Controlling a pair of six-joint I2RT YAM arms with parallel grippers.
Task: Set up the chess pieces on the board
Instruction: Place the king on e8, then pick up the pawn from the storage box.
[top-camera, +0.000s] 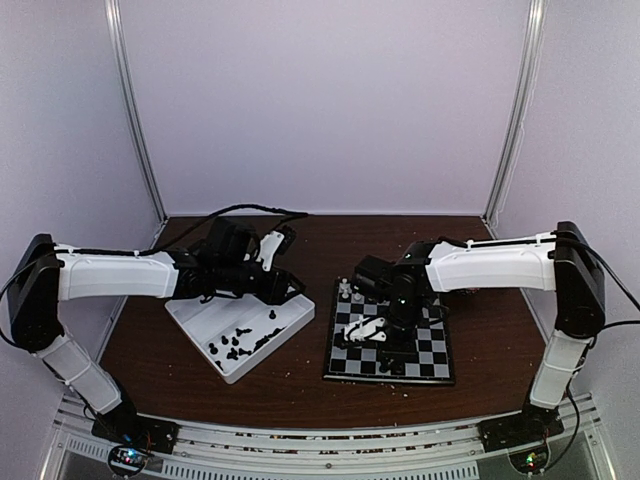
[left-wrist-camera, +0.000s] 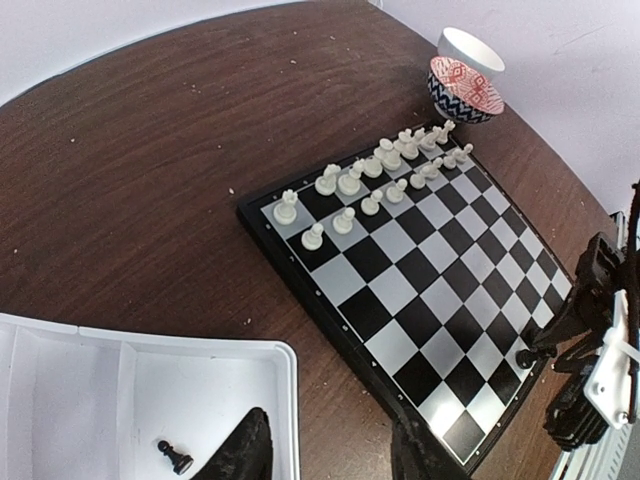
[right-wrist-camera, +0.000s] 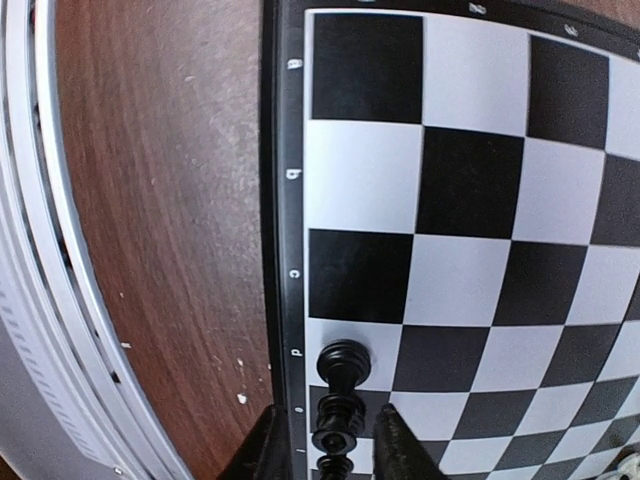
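Note:
The board (top-camera: 437, 352) lies right of centre; it also shows in the left wrist view (left-wrist-camera: 400, 290) and the right wrist view (right-wrist-camera: 470, 130). One black chess piece (right-wrist-camera: 341, 372) stands on a white square of its near edge row, also seen in the left wrist view (left-wrist-camera: 526, 354). My right gripper (right-wrist-camera: 330, 432) is open, its fingers (right-wrist-camera: 262, 448) on either side of that piece with gaps showing. Several black chess pieces (top-camera: 240, 345) lie in the white tray (top-camera: 200, 318). My left gripper (left-wrist-camera: 330, 455) is open and empty over the tray's corner (left-wrist-camera: 285, 370), near a black pawn (left-wrist-camera: 175, 457).
Two rows of white pieces (left-wrist-camera: 375, 180) stand along the board's far edge. Two stacked bowls (left-wrist-camera: 466, 80) sit on the table beyond the board. The right gripper's body (left-wrist-camera: 600, 350) hangs over the board's near side. Grey walls enclose the table.

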